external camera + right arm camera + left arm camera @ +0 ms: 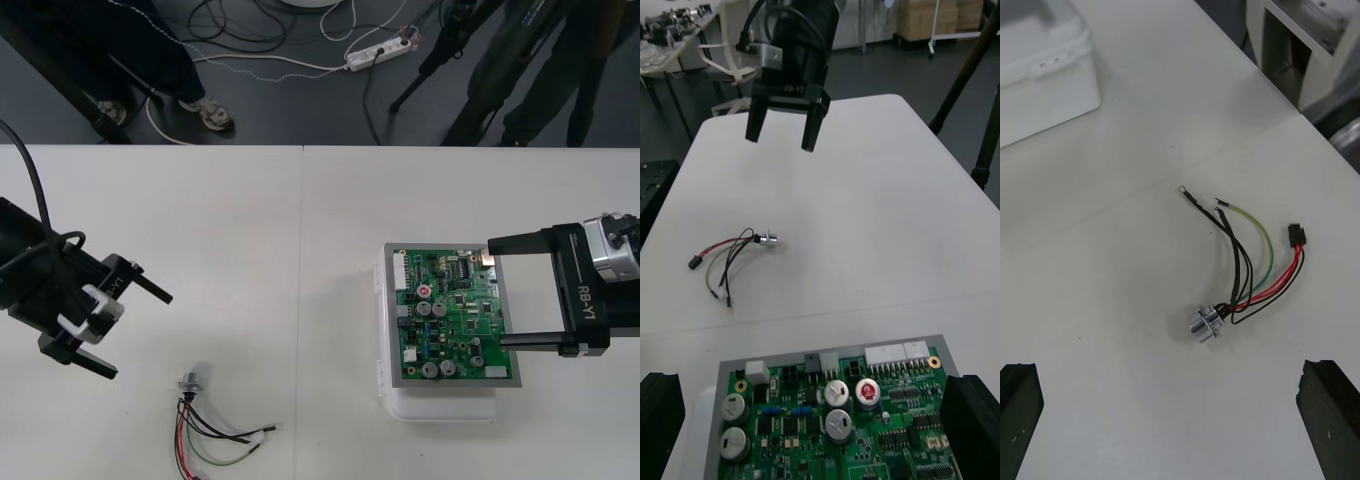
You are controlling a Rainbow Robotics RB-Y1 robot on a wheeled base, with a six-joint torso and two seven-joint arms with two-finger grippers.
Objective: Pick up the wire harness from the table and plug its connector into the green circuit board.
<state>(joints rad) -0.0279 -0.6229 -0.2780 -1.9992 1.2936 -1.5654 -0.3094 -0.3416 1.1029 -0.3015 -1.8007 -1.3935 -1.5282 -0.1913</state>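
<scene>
The wire harness (205, 425) lies loose on the table near the front edge, its round metal socket (188, 383) at the far end of its red, black and green wires. My left gripper (125, 325) hovers open just left of and above it. From the left wrist I see the socket (1204, 325) and the small black plug (1296, 235) between my spread fingers (1016, 409). The green circuit board (450, 315) sits on its white base (440, 405) at the right. My right gripper (510, 292) is open over the board's right edge, with nothing held.
In the right wrist view the board (842, 420) lies between the right fingers (974, 424), with the harness (730, 259) and the left gripper (782, 135) beyond it. Bare table separates harness and board. Cables lie on the dark floor past the far edge.
</scene>
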